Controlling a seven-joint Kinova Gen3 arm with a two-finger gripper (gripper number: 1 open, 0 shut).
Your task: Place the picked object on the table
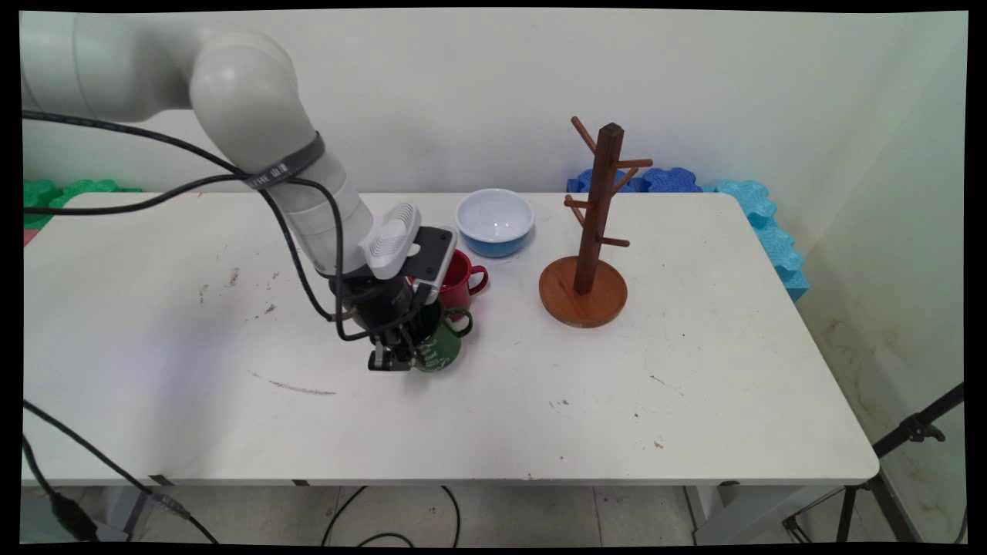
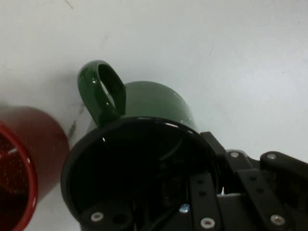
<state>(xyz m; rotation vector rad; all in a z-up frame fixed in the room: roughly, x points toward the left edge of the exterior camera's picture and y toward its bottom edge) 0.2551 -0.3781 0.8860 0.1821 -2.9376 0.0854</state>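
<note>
A dark green mug (image 1: 441,348) with white lettering stands on the white table (image 1: 540,401), its handle (image 1: 461,320) towards the far right. My gripper (image 1: 397,356) comes down on the mug's left side. In the hand view one finger reaches inside the green mug (image 2: 159,103) and the other lies outside its wall, so the gripper (image 2: 217,161) is shut on the rim. The mug's handle (image 2: 103,91) points to the upper left there. A red mug (image 1: 461,279) stands close behind the green one, and it shows as the red mug (image 2: 24,159) at the left edge.
A blue bowl (image 1: 494,222) with a white inside sits behind the red mug. A wooden mug tree (image 1: 594,231) on a round base stands to the right, its pegs bare. Black cables hang from the arm on the left.
</note>
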